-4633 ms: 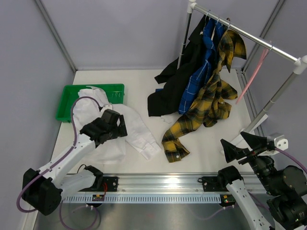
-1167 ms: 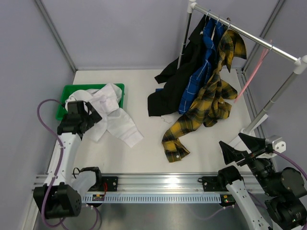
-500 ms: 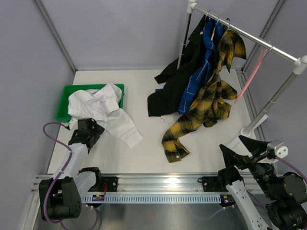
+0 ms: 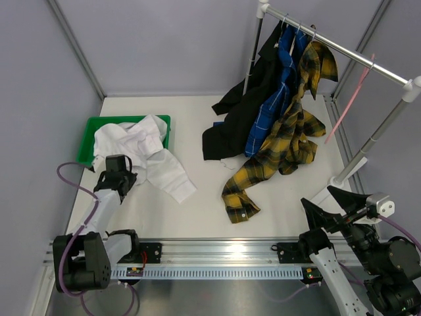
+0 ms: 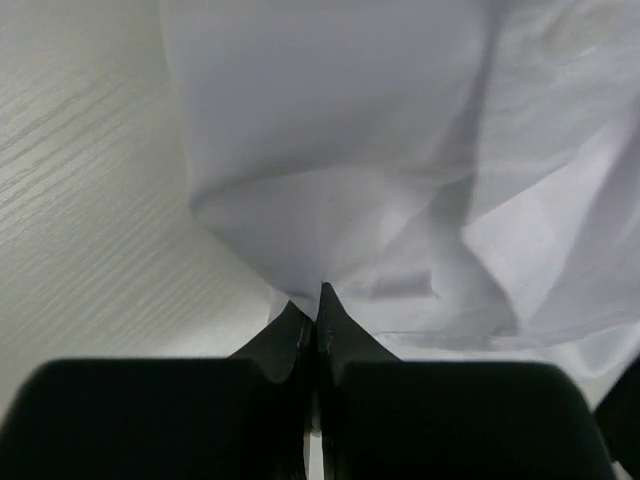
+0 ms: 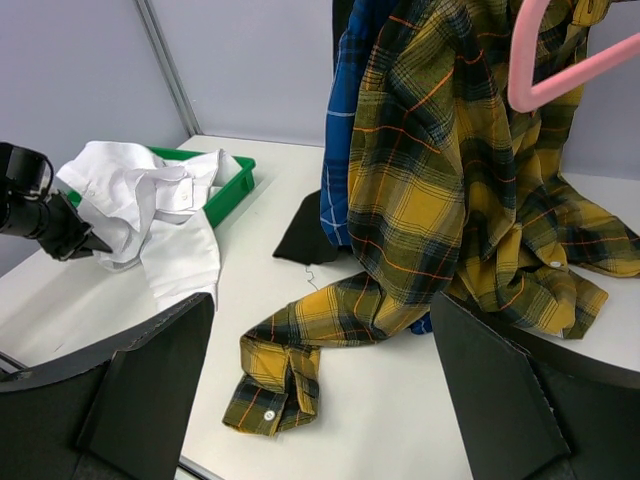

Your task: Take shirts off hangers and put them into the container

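Observation:
The white shirt [image 4: 141, 148] lies bunched, partly in the green container [image 4: 89, 141] and partly spilling onto the table. My left gripper [image 4: 126, 178] is low at its near-left edge. In the left wrist view the jaws [image 5: 320, 292] are shut, pinching a fold of the white shirt [image 5: 330, 150]. The black shirt [image 4: 233, 118], the blue plaid shirt [image 4: 270, 108] and the yellow-and-black plaid shirt [image 4: 289, 138] hang from the rail on hangers [image 4: 291, 27], their tails on the table. A bare pink hanger [image 4: 348, 99] hangs further right. My right gripper [image 4: 316, 194] is open and empty at the near right.
The white-and-silver rail [image 4: 342, 49] crosses the back right, its post and foot [image 4: 352, 168] standing near my right arm. A yellow plaid sleeve [image 6: 290, 360] trails toward the front edge. Grey walls close the left and back sides.
The white shirt went from the table to half in the container. My left gripper let it go, drew back to its near edge and shut there. The right arm barely moved.

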`<state>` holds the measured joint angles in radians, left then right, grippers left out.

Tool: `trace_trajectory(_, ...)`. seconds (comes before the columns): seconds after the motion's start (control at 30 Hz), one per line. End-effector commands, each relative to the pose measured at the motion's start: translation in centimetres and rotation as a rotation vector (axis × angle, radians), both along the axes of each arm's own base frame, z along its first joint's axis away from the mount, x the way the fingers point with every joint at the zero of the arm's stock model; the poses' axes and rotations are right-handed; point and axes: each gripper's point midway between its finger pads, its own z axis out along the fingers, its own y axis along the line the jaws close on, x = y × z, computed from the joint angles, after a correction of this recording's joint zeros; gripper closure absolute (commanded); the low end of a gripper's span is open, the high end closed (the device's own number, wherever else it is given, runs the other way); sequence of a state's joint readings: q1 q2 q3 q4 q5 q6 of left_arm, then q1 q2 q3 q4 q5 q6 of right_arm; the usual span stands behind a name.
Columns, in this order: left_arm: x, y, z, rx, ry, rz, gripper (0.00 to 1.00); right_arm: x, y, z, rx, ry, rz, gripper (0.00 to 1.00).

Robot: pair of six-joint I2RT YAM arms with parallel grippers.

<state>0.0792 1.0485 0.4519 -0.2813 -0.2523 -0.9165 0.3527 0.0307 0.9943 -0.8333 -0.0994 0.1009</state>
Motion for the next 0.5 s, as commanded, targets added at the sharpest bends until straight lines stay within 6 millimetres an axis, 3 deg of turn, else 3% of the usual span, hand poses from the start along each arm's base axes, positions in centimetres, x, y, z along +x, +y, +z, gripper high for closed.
trace_trajectory(0.0,4.0,0.2,6.6,0.012,-0.185,-0.014,1.0,-0.2,0.3,0.7,-0.013,-0.028,0.027,0.01)
trace_trajectory(0.03,4.4,0.1,7.7,0.014,-0.205,-0.022,1.0,-0.2,0.3,0.7,-0.015,-0.028,0.03,0.01)
trace_trajectory(0.07,5.5,0.1,10.4,0.021,-0.262,-0.031,1.0,-0.1,0.4,0.7,-0.016,-0.024,0.03,0.01)
trace_trajectory(0.17,7.2,-0.2,13.8,0.023,-0.303,-0.069,1.0,0.0,0.4,0.6,-0.017,-0.016,0.028,0.01)
trace_trajectory(0.2,8.4,-0.4,16.5,0.023,-0.353,-0.085,1.0,0.1,0.4,0.6,-0.019,-0.016,0.027,0.01)
trace_trajectory(0.27,9.8,-0.5,17.0,0.027,-0.332,-0.112,1.0,0.2,0.3,0.6,-0.019,-0.014,0.021,0.01)
trace_trajectory(0.3,10.9,-0.5,18.6,0.035,-0.357,-0.126,1.0,0.2,0.3,0.6,-0.017,-0.014,0.021,0.01)
trace_trajectory(0.33,11.6,-0.5,19.0,0.039,-0.357,-0.133,1.0,0.2,0.3,0.6,-0.019,-0.013,0.019,0.0)
trace_trajectory(0.37,12.7,-0.4,17.9,0.037,-0.323,-0.138,1.0,0.2,0.3,0.5,-0.02,-0.01,0.016,0.0)
trace_trajectory(0.4,13.8,-0.4,19.2,0.048,-0.344,-0.151,1.0,0.3,0.3,0.6,-0.018,-0.009,0.016,0.01)
trace_trajectory(0.43,15.0,-0.7,17.6,0.036,-0.3,-0.176,1.0,0.3,0.3,0.6,-0.022,-0.004,0.015,0.0)
trace_trajectory(0.47,15.8,-0.6,17.4,0.034,-0.289,-0.176,1.0,0.4,0.3,0.6,-0.024,-0.002,0.013,0.01)
